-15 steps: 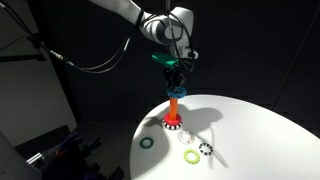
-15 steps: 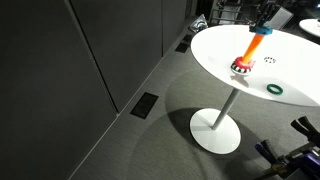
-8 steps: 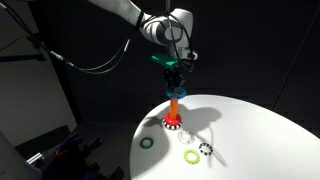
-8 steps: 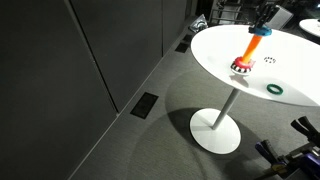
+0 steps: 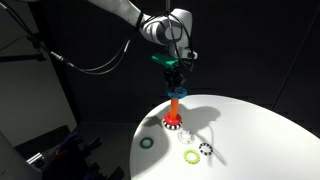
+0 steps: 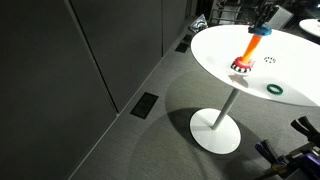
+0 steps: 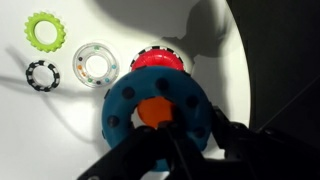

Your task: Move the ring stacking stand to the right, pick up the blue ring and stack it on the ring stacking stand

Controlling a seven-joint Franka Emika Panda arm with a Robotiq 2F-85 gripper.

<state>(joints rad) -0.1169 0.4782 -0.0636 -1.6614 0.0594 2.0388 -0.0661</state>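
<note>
The ring stacking stand [image 5: 175, 112] is an orange peg on a red toothed base, upright on the white round table [image 5: 250, 130]; it also shows in an exterior view [image 6: 246, 55]. My gripper [image 5: 175, 76] hangs straight above the peg. In the wrist view the gripper [image 7: 190, 126] is shut on the blue ring [image 7: 190, 95]. The ring's hole sits around the orange peg top [image 7: 153, 111], with the red base [image 7: 160, 59] below it. In both exterior views the blue ring [image 6: 259, 31] sits at the top of the peg.
A lime-green ring [image 7: 45, 31], a clear ring [image 7: 95, 64] and a black-and-white gear ring [image 7: 41, 73] lie next to the stand. A dark teal-green ring [image 5: 147, 142] lies near the table edge. Dark wall panels and floor surround the table.
</note>
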